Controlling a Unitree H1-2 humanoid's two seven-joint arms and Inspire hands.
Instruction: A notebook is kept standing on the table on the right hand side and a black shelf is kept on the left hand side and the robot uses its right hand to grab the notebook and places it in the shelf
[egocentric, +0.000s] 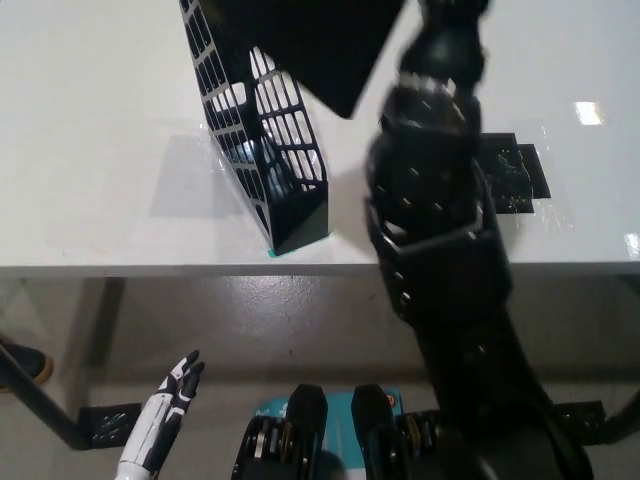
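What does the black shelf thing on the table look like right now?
The black shelf is a tall, narrow holder, plastic by its look, with grid-cut sides you can see through. It stands on the white table near the front edge, its solid end facing the robot. The dark notebook hangs over its top; contact cannot be told.

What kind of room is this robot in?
Probably a lab or workshop, set up like an office desk. There is a plain white table over a bare grey floor, a black mesh file shelf, and a flat black notebook carried by the robot's black right arm.

No readable text, labels or numbers, apparently
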